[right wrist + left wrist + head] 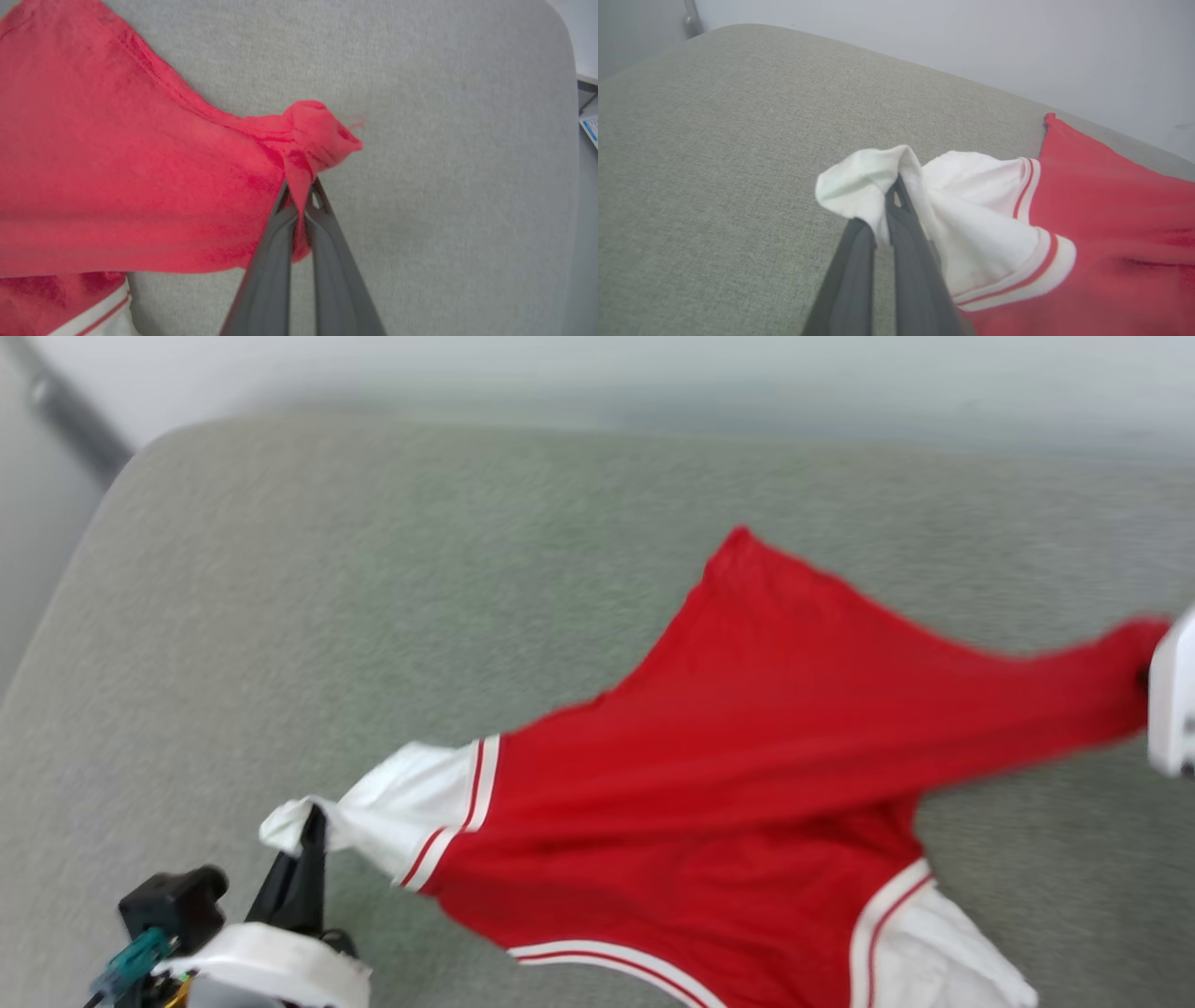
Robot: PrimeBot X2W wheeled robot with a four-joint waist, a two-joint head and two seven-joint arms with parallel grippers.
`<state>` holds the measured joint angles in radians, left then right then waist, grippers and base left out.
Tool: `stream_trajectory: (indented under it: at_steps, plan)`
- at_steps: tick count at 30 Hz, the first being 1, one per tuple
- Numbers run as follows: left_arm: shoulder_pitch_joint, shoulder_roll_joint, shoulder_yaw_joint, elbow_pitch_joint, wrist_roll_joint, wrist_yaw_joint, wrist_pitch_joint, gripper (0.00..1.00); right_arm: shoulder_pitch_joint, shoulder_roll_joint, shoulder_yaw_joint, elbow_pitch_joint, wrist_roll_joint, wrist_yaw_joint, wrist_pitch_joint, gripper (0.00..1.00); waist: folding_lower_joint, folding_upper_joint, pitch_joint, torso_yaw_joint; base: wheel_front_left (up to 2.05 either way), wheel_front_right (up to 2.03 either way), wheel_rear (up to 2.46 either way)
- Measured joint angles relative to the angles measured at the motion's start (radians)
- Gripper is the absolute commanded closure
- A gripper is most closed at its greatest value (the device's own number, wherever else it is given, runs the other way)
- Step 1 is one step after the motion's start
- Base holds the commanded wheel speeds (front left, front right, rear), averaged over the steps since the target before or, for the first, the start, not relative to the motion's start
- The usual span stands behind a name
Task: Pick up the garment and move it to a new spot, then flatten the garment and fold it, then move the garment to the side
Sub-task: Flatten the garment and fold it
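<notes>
One red jersey shirt [747,728] with two short white sleeves and red-striped trim stretches across one grey-green woven cushion [327,569], pulled taut between two grippers. The left gripper [892,193] has its dark jaws pinched together on the bunched end of one white sleeve, near the cushion's front. The right gripper [302,193] has its jaws clamped on a gathered red corner of the shirt's body, far to the right.

The head view looks down from above on the grey surface [280,616], with the garment [747,728] at centre right. Each wrist view looks from very near along its own arm's end: the left gripper [893,191] on white cloth, the right gripper [301,193] on red. All views share this garment.
</notes>
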<state>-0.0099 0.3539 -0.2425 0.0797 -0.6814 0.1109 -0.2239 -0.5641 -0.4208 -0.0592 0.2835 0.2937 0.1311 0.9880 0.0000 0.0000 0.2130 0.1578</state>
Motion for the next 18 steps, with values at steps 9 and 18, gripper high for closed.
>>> stream_trajectory:
  at_steps: [9, 18]
  plan:
    - [0.081, 0.039, 0.029, -0.042, -0.017, 0.044, 0.038, 1.0, 0.494, 0.081, -0.078, -0.303, 0.05, 0.0, 0.046, 1.0, -0.0001, 0.0, -0.077, -0.135, 0.0, 0.0, 0.0]
    - [0.098, 0.062, 0.029, -0.051, -0.02, 0.048, 0.059, 1.0, 0.769, 0.302, -0.162, -0.3, 0.045, 0.0, -0.024, 0.0, -0.0001, 0.0, -0.085, -0.196, 0.0, 0.0, 0.0]
